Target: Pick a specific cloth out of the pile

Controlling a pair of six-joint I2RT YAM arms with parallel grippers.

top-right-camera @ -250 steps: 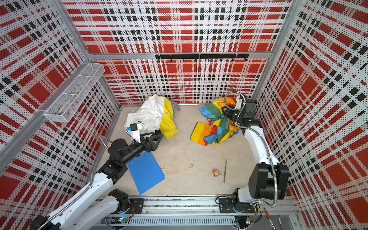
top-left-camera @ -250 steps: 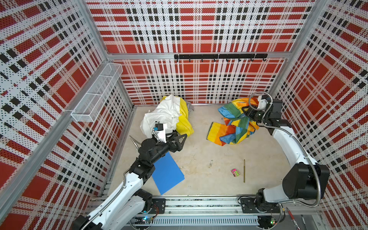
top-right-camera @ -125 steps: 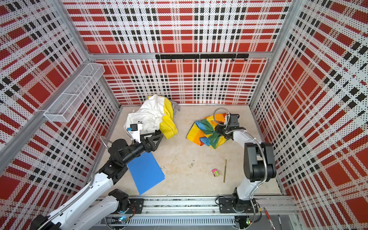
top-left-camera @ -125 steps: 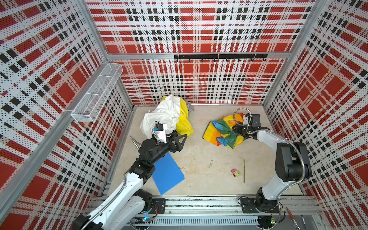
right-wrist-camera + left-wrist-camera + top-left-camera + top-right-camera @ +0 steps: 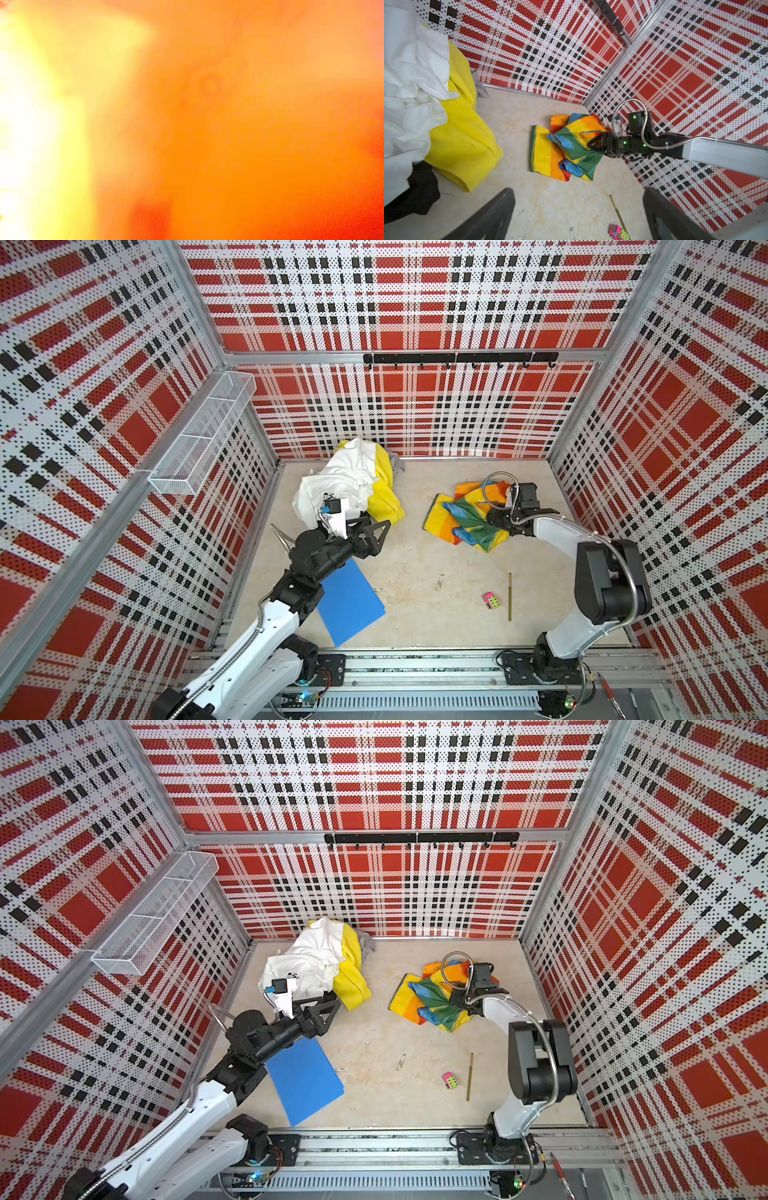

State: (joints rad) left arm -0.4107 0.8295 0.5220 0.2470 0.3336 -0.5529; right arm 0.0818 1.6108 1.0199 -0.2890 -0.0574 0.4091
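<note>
Five stripe colours crumple across the shiny cloth (image 5: pixel 467 524), right gripper (image 5: pixel 595 143) nosed into it, grip unclear, left gripper (image 5: pixel 380 534) spread.

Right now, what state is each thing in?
pile: heaped by the back wall.
cloth: crumpled on the floor, apart from the pile.
left gripper: open, empty.
right gripper: pressed into the cloth; grip unclear.
blue folder: flat, partly under the left arm.
</note>
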